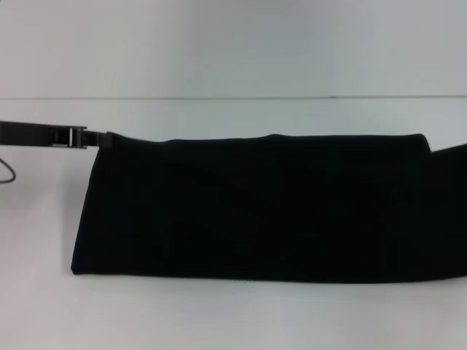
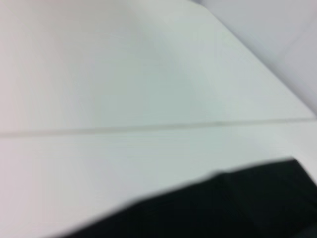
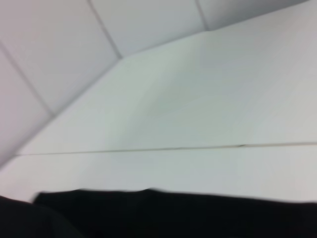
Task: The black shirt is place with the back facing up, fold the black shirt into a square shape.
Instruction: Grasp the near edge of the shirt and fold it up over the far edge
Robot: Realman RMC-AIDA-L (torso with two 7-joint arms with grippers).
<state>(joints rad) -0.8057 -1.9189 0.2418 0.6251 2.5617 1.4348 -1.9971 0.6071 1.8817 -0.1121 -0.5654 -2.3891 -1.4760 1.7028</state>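
Note:
The black shirt (image 1: pixel 263 208) lies folded into a long band across the white table (image 1: pixel 219 313), reaching past the right edge of the head view. My left gripper (image 1: pixel 104 138) comes in well above the table from the left and meets the shirt's far left corner, which rises to its tip, so it looks shut on the cloth. At the far right corner a dark shape (image 1: pixel 451 157) merges with the fabric, and I cannot make out my right gripper there. Both wrist views show only the shirt's edge (image 2: pixel 233 203) (image 3: pixel 173 213) against the table.
A seam line (image 1: pixel 233 98) crosses the table behind the shirt. A thin cable loop (image 1: pixel 7 171) hangs below the left arm (image 1: pixel 36 135). Bare white table lies in front of and behind the shirt.

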